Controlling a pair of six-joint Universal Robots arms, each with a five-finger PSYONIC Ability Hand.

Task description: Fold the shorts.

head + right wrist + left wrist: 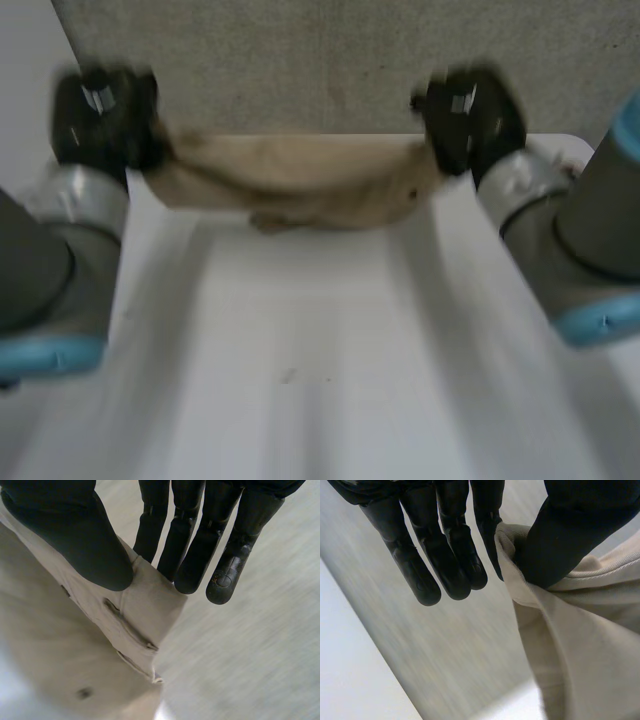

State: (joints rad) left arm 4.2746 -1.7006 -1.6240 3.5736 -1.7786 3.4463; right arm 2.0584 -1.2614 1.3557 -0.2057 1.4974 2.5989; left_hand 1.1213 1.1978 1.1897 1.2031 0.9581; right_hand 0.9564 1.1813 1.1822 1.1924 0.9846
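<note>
between the two hands, beige cotton shorts (300, 185) hang stretched and sagging over the far part of the white bench (320, 350). left hand (570, 535) pinches one end of the cloth between thumb and nearest finger, its other fingers straight. right hand (75, 535) pinches the opposite end, by the belt loops, thumb pressed against its fingers.
</note>
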